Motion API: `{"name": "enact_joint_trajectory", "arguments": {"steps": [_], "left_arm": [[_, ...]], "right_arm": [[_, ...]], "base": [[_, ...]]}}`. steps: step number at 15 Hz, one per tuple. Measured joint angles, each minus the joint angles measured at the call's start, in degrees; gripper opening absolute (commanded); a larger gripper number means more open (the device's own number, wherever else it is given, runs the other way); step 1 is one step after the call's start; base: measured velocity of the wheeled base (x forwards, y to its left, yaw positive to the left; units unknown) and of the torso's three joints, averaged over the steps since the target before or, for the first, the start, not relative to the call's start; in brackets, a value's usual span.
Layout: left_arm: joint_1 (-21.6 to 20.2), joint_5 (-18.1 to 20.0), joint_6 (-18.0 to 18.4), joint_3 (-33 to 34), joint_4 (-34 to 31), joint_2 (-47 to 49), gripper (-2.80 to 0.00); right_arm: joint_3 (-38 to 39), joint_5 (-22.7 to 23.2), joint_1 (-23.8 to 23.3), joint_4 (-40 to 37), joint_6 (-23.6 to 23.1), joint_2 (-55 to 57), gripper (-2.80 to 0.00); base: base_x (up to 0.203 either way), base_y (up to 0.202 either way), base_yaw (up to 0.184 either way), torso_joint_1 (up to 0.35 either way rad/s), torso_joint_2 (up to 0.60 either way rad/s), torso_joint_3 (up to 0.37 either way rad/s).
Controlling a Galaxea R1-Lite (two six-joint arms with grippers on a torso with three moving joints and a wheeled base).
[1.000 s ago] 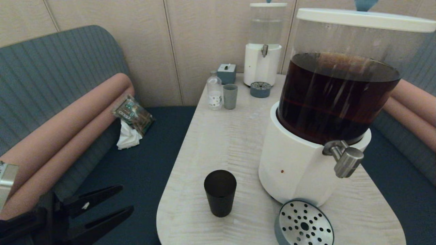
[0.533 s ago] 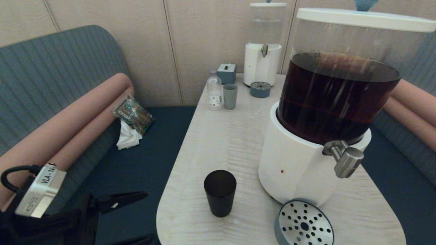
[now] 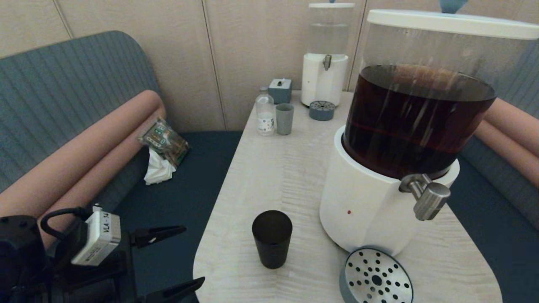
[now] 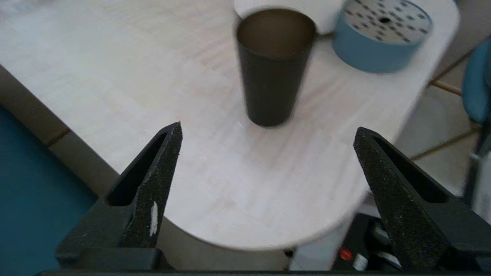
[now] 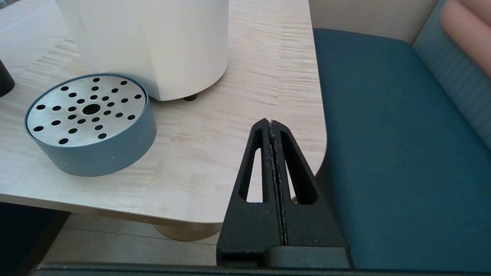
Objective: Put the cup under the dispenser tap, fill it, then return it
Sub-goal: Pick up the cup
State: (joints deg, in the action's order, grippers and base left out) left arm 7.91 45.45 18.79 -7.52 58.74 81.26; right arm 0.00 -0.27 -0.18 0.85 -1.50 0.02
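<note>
Black fingers of my left gripper [image 3: 185, 256] stand spread wide, off the table's [image 3: 278, 168] near left corner, aimed at the cup [image 3: 272, 238]. I note the cup upright near the front edge, left of the dispenser tap [image 3: 425, 195]. Right gripper [image 5: 273, 126] sits pressed together off the near right corner. Risk: one finger clips the tapered wall and topples it.

right gripper [image 5: 271, 124] fingers pressed together, hanging off the table's [image 5: 238, 88] near corner, beside the teal bench seat [image 5: 391, 145]. Round blue-grey drip tray [image 5: 90, 124] with perforated steel top sits on the table, just in front of the dispenser's white base [image 5: 153, 42]. Sliver of the black cup [image 5: 4, 81] at the frame edge
</note>
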Motion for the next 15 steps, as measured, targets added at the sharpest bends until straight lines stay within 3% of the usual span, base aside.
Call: {"name": "enact_joint_trajectory", "arguments": {"steps": [4, 6, 9, 12, 15], "left_arm": [[0.0, -0.25, 1.07, -2.17, 5.28, 7.02, 0.0], [0.56, -0.09, 2.58, -2.17, 11.88, 13.0, 0.0], [3.31, 2.81, 1.02, -2.37, 21.61, 19.91, 0.0], [4.63, 7.48, 1.0, -2.84, 23.85, 24.47, 0.0], [4.85, 8.62, 1.17, -3.21, 24.35, 27.32, 0.0]], "right_arm": [[0.0, 0.02, 0.0, 0.01, -0.02, 0.0, -2.8], [0.0, 0.01, 0.0, 0.0, -0.03, 0.0, -2.8], [0.0, 0.02, 0.0, 0.0, 0.01, 0.0, -2.8], [0.0, 0.01, 0.0, 0.0, 0.01, 0.0, -2.8], [0.0, 0.02, 0.0, 0.0, 0.01, 0.0, -2.8]], "base": [[0.0, 0.0, 0.0, 0.0, 0.0, 0.0], [0.0, 0.0, 0.0, 0.0, 0.0, 0.0], [0.0, 0.0, 0.0, 0.0, 0.0, 0.0], [0.0, 0.0, 0.0, 0.0, 0.0, 0.0], [0.0, 0.0, 0.0, 0.0, 0.0, 0.0]]}}
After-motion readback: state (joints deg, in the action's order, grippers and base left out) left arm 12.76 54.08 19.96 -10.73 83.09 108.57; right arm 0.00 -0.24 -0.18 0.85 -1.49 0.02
